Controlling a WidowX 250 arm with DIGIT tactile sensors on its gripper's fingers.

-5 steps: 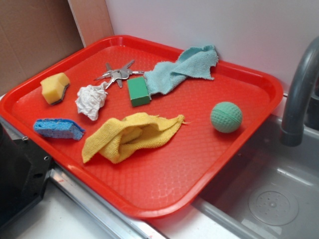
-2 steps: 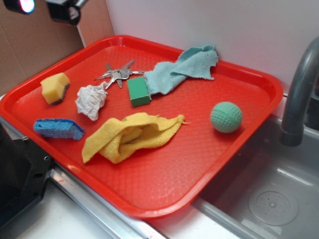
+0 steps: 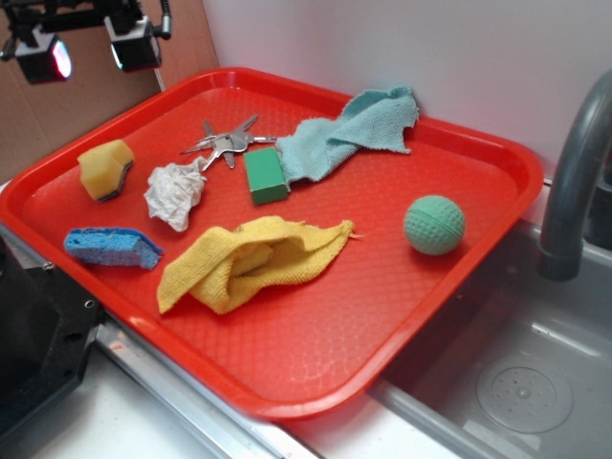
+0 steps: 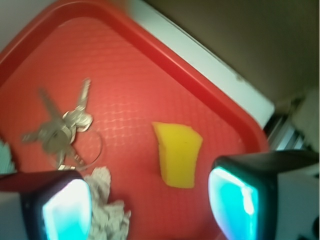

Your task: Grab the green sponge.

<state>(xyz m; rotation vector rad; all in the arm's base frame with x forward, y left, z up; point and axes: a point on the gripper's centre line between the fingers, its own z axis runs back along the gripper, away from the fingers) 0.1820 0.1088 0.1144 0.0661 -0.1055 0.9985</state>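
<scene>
The green sponge (image 3: 265,175) is a small solid-green block lying flat near the middle of the red tray (image 3: 459,277), between the keys (image 3: 226,142) and the teal cloth (image 3: 352,132). My gripper (image 3: 88,48) hangs high at the top left, above the tray's far left corner and well away from the sponge. It is open and holds nothing. The wrist view does not show the green sponge. Its open gripper (image 4: 150,205) looks down on the keys (image 4: 62,130), a yellow sponge (image 4: 177,155) and crumpled paper (image 4: 107,212).
On the tray also lie a yellow sponge (image 3: 105,168), crumpled white paper (image 3: 176,194), a blue sponge (image 3: 113,247), a yellow cloth (image 3: 251,260) and a dimpled green ball (image 3: 434,225). A grey faucet (image 3: 574,172) and sink (image 3: 516,382) stand to the right.
The gripper has come into the exterior view at the top left and moved down and rightward. Nothing on the tray has moved.
</scene>
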